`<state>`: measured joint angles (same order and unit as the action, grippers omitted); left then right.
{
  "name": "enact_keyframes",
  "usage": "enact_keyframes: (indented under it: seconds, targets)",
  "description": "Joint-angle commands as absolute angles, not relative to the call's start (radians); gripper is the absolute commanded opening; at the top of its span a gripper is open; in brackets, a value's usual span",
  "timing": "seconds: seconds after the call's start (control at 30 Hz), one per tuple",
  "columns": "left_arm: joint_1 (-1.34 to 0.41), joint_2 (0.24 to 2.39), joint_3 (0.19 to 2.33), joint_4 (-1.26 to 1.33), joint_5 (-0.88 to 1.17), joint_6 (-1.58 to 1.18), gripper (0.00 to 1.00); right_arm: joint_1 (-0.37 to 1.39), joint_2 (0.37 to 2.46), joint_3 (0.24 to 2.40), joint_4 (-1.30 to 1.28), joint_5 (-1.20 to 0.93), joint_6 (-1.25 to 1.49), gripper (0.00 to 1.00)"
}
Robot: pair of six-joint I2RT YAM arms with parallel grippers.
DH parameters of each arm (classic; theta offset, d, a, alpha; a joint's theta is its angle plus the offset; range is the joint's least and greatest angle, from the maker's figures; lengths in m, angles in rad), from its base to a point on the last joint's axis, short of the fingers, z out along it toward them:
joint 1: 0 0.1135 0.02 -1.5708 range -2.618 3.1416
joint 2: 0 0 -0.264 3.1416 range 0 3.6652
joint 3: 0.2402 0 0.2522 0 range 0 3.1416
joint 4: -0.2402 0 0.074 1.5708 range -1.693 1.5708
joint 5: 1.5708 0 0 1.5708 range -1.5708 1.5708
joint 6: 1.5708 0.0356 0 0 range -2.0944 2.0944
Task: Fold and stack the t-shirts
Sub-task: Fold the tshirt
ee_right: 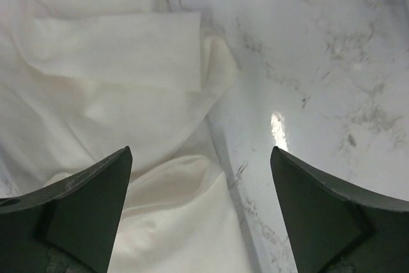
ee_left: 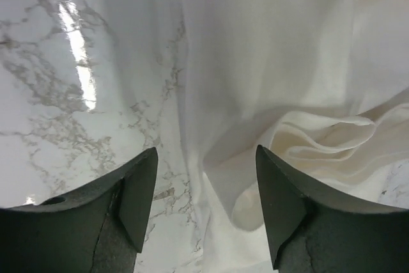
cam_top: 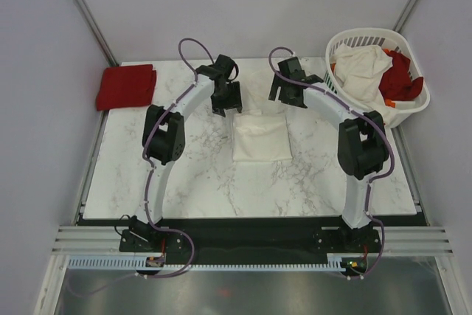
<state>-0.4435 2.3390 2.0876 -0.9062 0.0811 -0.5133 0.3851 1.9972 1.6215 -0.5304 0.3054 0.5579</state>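
Note:
A folded cream-white t-shirt (cam_top: 261, 136) lies in the middle of the marble table. My left gripper (cam_top: 226, 102) hangs open just above its far left corner; the left wrist view shows the cloth's folds (ee_left: 300, 139) below and right of the jaws, nothing held. Over the shirt's far right corner my right gripper (cam_top: 290, 94) stands wide open, with the cream cloth (ee_right: 128, 81) lying loose under it. A folded red t-shirt (cam_top: 126, 85) rests at the table's far left corner. More t-shirts, cream (cam_top: 363, 70) and red (cam_top: 400, 79), fill the basket.
The white slatted laundry basket (cam_top: 341, 43) stands at the far right corner of the marble table (cam_top: 184, 182). Grey walls close in the table on three sides. Both arm bases sit on the black rail at the near edge.

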Motion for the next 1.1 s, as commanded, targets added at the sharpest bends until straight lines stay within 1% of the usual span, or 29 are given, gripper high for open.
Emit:
enact_keyframes:
  seconds: [0.0, 0.1, 0.13, 0.17, 0.23, 0.27, 0.3, 0.33, 0.37, 0.4, 0.43, 0.47, 0.5, 0.53, 0.57, 0.63, 0.67, 0.73, 0.87, 0.93, 1.07]
  targets:
    - [-0.407, 2.298, 2.18, -0.976, 0.019, -0.468, 0.71, 0.351, 1.953, 1.712, -0.525, 0.321, 0.523, 0.98]
    - [-0.394, 2.209, 2.134, -0.979, -0.064, -0.463, 0.71, 0.35, 1.893, 1.697, -0.525, 0.334, 0.479, 0.98]
    - [-0.397, 2.154, 2.113, -0.979, -0.078, -0.466, 0.7, 0.348, 1.872, 1.66, -0.525, 0.327, 0.48, 0.98]
    - [-0.402, 2.128, 2.086, -0.976, -0.089, -0.469, 0.67, 0.35, 1.847, 1.629, -0.503, 0.309, 0.482, 0.96]
    - [-0.435, 2.051, 1.998, -0.966, -0.124, -0.482, 0.63, 0.348, 1.772, 1.516, -0.457, 0.201, 0.497, 0.93]
    - [-0.454, 2.03, 1.941, -0.95, -0.136, -0.486, 0.63, 0.35, 1.75, 1.476, -0.398, 0.154, 0.502, 0.88]
    - [-0.474, 2.008, 1.915, -0.942, -0.149, -0.488, 0.63, 0.35, 1.721, 1.442, -0.371, 0.043, 0.508, 0.85]
    - [-0.515, 1.991, 1.892, -0.934, -0.149, -0.492, 0.63, 0.35, 1.717, 1.389, -0.35, 0.002, 0.512, 0.79]
    - [-0.537, 1.958, 1.84, -0.924, -0.147, -0.508, 0.63, 0.35, 1.713, 1.365, -0.307, -0.058, 0.528, 0.65]
    - [-0.573, 1.944, 1.812, -0.885, -0.123, -0.511, 0.63, 0.35, 1.718, 1.332, -0.286, -0.128, 0.534, 0.56]
    - [-0.59, 1.93, 1.781, -0.855, -0.101, -0.514, 0.62, 0.348, 1.727, 1.318, -0.26, -0.173, 0.537, 0.41]
    - [-0.603, 1.902, 1.72, -0.829, -0.074, -0.528, 0.61, 0.348, 1.738, 1.312, -0.22, -0.207, 0.549, 0.18]
    - [-0.624, 1.893, 1.686, -0.763, -0.016, -0.534, 0.59, 0.35, 1.773, 1.315, -0.212, -0.233, 0.552, 0.11]
    - [-0.632, 1.887, 1.652, -0.734, -0.005, -0.541, 0.58, 0.348, 1.79, 1.319, -0.189, -0.283, 0.56, 0.05]
    - [-0.641, 1.887, 1.596, -0.695, 0.029, -0.56, 0.56, 0.348, 1.827, 1.325, -0.175, -0.299, 0.574, 0.01]
    - [-0.644, 1.901, 1.553, -0.673, 0.054, -0.574, 0.52, 0.345, 1.859, 1.339, -0.166, -0.322, 0.581, 0.0]
    - [-0.644, 1.908, 1.516, -0.661, 0.067, -0.581, 0.51, 0.344, 1.891, 1.345, -0.154, -0.324, 0.583, 0.0]
    - [-0.647, 1.919, 1.474, -0.626, 0.071, -0.591, 0.5, 0.324, 1.919, 1.371, -0.152, -0.319, 0.575, 0.0]
    - [-0.646, 1.928, 1.32, -0.626, 0.071, -0.592, 0.5, 0.258, 2.011, 1.405, -0.15, -0.342, 0.569, 0.0]
    - [-0.649, 1.939, 1.27, -0.516, 0.123, -0.621, 0.48, 0.22, 2.039, 1.408, -0.15, -0.348, 0.569, 0.0]
    - [-0.652, 1.93, 1.152, -0.451, 0.127, -0.643, 0.47, 0.181, 2.08, 1.375, -0.15, -0.305, 0.551, 0.0]
